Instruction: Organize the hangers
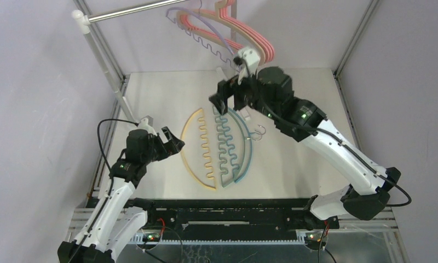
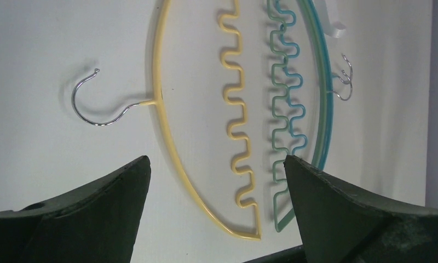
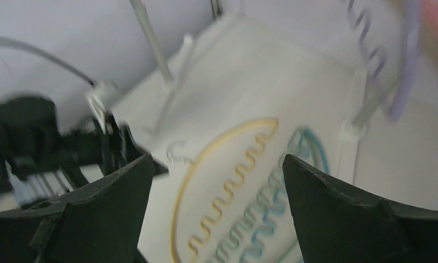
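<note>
Yellow hanger [image 1: 182, 143], green hanger [image 2: 275, 211] and teal hanger [image 2: 327, 115] lie flat mid-table, wavy bars side by side; pink hanger [image 1: 265, 48], tan hanger [image 1: 214, 15] and lavender hanger [image 1: 206, 46] hang above the far edge

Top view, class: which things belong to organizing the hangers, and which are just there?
Job: yellow hanger, green hanger, teal hanger, hung hangers, rail.
Just there: post, table.
</note>
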`<state>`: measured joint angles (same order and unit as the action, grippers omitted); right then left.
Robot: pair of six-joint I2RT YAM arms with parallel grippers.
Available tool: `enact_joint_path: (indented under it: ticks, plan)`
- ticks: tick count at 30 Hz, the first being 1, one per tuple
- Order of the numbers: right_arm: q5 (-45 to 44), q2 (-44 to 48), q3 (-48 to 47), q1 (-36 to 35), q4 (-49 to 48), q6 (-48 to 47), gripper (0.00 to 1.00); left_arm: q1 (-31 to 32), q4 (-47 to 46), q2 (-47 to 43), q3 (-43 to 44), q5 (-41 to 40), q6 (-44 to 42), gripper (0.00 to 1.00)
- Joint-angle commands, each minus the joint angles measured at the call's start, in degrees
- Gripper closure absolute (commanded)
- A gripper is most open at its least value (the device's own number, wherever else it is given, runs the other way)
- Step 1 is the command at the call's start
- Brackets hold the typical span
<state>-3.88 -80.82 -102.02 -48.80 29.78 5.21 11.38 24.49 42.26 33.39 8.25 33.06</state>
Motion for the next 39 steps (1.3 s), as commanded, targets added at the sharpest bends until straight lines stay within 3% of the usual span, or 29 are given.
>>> enact_joint_path:
  ticks: [1,7,15,21,28,36,39]
  plan:
    - [0.6,1.8,10.8,-4.3,4.1,-0.7,0.06,-0.1,-1.2,0.4,-0.7,-3.3,2.1,0.03]
    - [2.6,-2.1,18.1,-11.6,4.7,-0.6,0.1,-4.5,-0.5,1.6,-2.3,-4.3,5.0,0.03]
    - [6.9,-12.9,18.4,-14.5,0.3,-1.1,0.18,-14.7,3.7,4.7,2.5,-2.9,-2.0,0.02]
    - [8.1,-24.8,16.8,-17.0,-1.2,2.0,0.31,-21.6,2.6,4.5,0.1,0.7,-5.1,0.03]
    - [3.3,-32.9,16.9,-19.9,-2.5,2.9,0.34,-22.4,-0.2,6.4,-0.9,3.8,-4.9,0.03]
    - [0.3,-36.3,18.1,-19.8,-3.4,3.1,0.36,-22.5,-1.8,5.7,-0.8,4.2,-4.6,0.03]
    - [-1.5,-37.0,19.3,-19.6,-4.4,3.3,0.41,-22.5,-1.8,4.9,-1.1,4.4,-4.0,0.03]
